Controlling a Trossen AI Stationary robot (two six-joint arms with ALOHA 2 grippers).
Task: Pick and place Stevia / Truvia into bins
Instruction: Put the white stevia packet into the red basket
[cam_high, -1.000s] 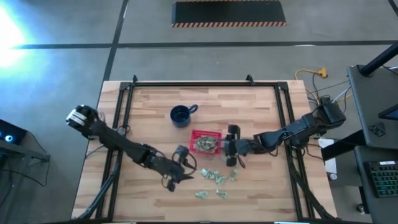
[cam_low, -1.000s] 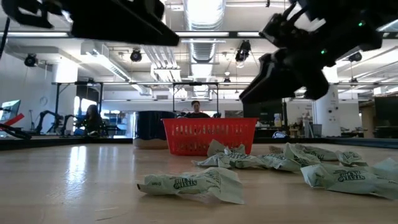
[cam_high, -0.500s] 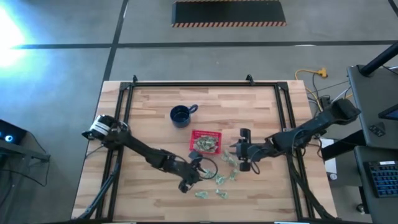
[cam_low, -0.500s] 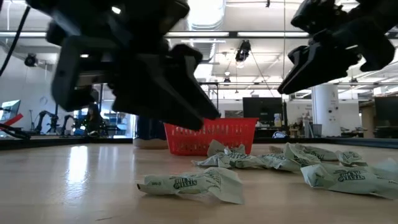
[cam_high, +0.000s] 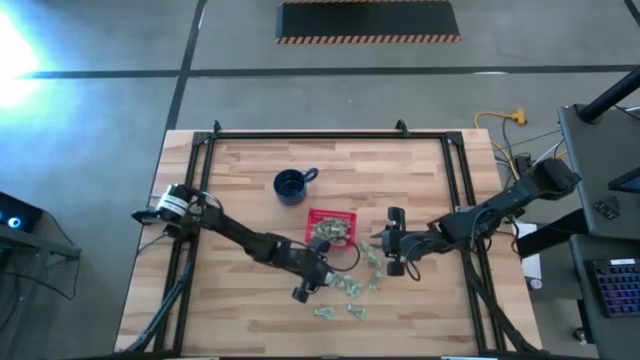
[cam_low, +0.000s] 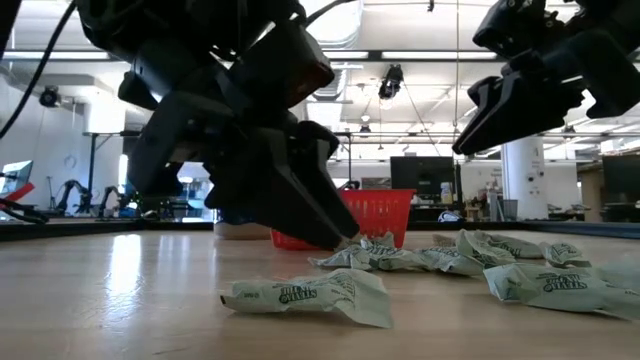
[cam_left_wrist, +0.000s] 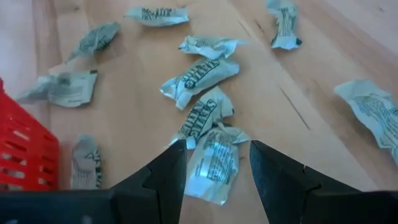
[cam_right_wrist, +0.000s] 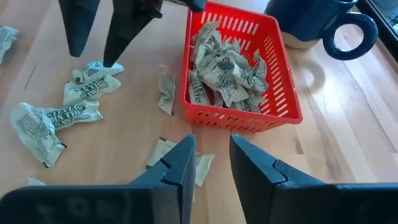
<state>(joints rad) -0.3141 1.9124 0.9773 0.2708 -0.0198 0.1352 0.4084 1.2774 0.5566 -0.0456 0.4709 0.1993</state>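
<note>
While the small red latticed plastic basket (cam_right_wrist: 239, 74) is part-filled, you've still got crumpled pale green-and-white paper sachets (cam_left_wrist: 199, 78) on the wooden bench (cam_high: 250, 180); left gripper (cam_left_wrist: 211, 163) released, right gripper (cam_right_wrist: 211, 163) empty, half-closed.

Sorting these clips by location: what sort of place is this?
Likely a robotics lab or workshop: exposed ceiling ducts, monitors on benches behind, and hazard-striped matting on a concrete floor beyond the wooden table.
</note>
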